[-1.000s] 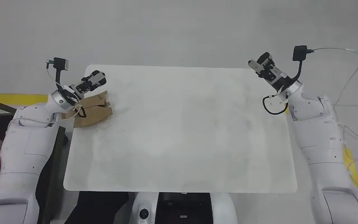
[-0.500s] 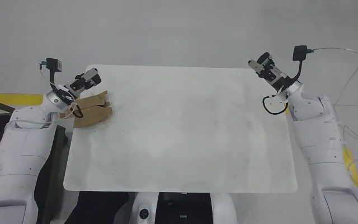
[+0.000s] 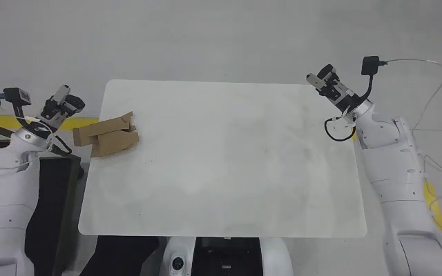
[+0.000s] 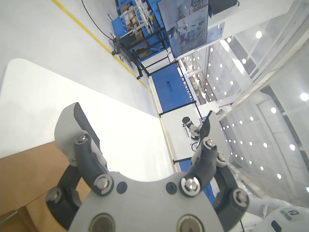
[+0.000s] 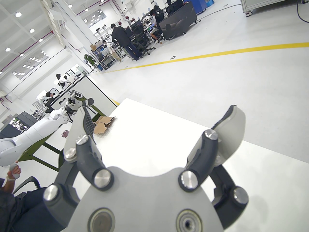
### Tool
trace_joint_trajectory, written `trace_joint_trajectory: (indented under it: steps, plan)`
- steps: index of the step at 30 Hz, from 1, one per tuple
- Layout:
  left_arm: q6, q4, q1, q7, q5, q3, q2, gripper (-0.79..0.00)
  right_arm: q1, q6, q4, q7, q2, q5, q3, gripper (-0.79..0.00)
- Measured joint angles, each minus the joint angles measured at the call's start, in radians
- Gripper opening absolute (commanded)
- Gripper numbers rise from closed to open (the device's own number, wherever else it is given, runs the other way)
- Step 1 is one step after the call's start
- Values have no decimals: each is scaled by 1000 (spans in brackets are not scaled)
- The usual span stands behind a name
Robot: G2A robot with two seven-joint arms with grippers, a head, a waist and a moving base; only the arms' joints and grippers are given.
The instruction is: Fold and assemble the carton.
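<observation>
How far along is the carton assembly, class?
Done: nothing evident; the carton lies collapsed at the left edge of the table. In hand: nothing; the left end effector is open beside it, the right end effector open at the far right corner. Left: all folding and assembly.

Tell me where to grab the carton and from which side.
Probably by the end of the carton that overhangs the left edge of the table, coming in from the left with the open left gripper. It lies flat, so only there can one finger slip under the cardboard.
</observation>
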Motion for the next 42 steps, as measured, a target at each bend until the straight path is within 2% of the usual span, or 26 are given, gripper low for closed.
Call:
trace_joint_trajectory:
  steps: [10, 17, 22, 30, 35, 37, 42]
  plan:
    - [20, 199, 45, 160, 108, -98, 17, 0, 0, 0, 0, 0, 0, 0, 0, 0]
    - [-2, 280, 80, 244, 186, -121, 20, 0, 0, 0, 0, 0, 0, 0, 0, 0]
    - [-34, 321, 108, 262, 237, -90, 9, 0, 0, 0, 0, 0, 0, 0, 0, 0]
    - [-102, 367, 105, 227, 247, -24, -19, 0, 0, 0, 0, 0, 0, 0, 0, 0]
    - [-138, 389, 76, 214, 278, 14, -31, 0, 0, 0, 0, 0, 0, 0, 0, 0]
    - [-142, 402, 57, 217, 304, 24, -32, -46, 0, 0, 0, 0, 0, 0, 0, 0]
    - [-145, 428, 12, 203, 345, 49, -37, -80, 0, 0, 0, 0, 0, 0, 0, 0]
